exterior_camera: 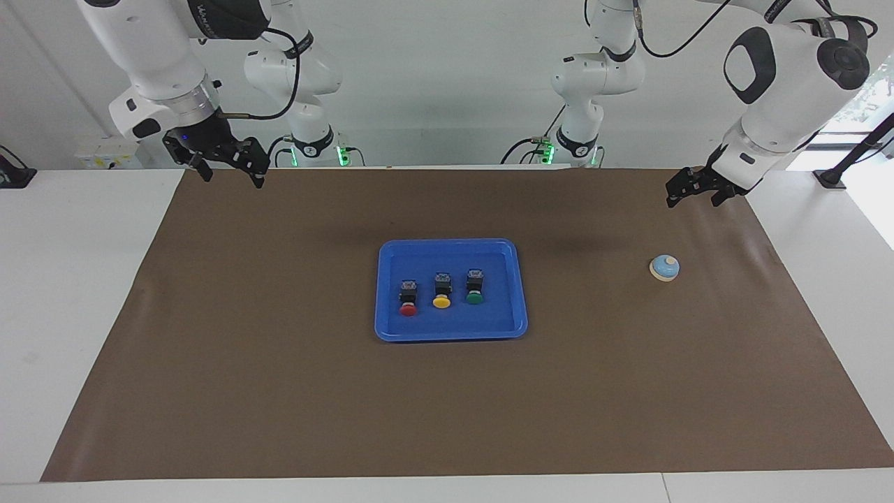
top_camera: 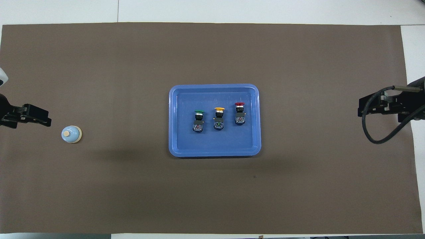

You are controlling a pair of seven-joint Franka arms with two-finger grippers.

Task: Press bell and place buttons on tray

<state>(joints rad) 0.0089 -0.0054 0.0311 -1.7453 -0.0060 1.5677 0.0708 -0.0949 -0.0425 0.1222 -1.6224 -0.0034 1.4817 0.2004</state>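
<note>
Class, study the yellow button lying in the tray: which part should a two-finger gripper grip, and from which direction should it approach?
Grip the black blocky body of the yellow button, coming straight down from above. It lies on its side in the tray, cap pointing away from the robots, so the body's flat sides face the red button and green button. The gaps beside it probably admit the fingers; the round cap would likely slip.

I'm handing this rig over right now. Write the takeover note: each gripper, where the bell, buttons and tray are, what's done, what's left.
Left gripper: open, empty, raised over the brown mat near the bell.
Right gripper: open, empty, waiting over the middle of the mat's edge at its own end.
Small light-blue dome bell: on the mat toward the left arm's end, untouched now.
Red button, yellow button and green button, black-bodied: lying in a row in the shallow blue plastic tray at mid-table.
Done: all three buttons are on the tray.
Left: whether the bell was pressed cannot be told from here.
</note>
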